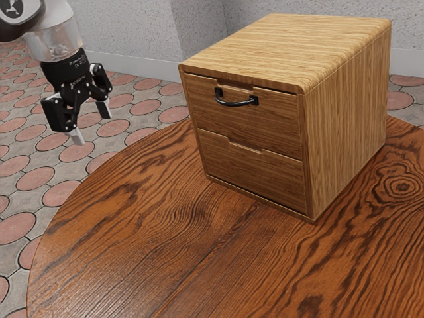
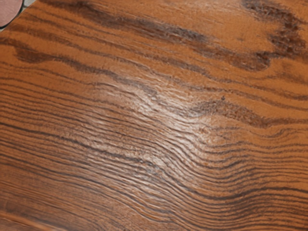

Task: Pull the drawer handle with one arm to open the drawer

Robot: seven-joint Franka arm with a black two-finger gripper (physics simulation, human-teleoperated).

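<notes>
A light wooden cabinet (image 1: pixel 318 86) with two drawers stands on the round dark wooden table (image 1: pixel 199 252). The upper drawer (image 1: pixel 245 122) carries a black curved handle (image 1: pixel 235 99) and sits flush with the cabinet front; the lower drawer (image 1: pixel 255 169) has no handle showing. My black gripper (image 1: pixel 91 126) hangs at the exterior view's upper left, well away from the handle and above the table's edge. Its two fingers stand apart, open, with nothing between them. The wrist view looks down on the bare table grain (image 2: pixel 154 125).
The floor (image 1: pixel 40 165) around the table is paved with round reddish tiles, and a grey wall (image 1: pixel 132 26) stands behind. Bare tabletop stretches between my gripper and the cabinet front.
</notes>
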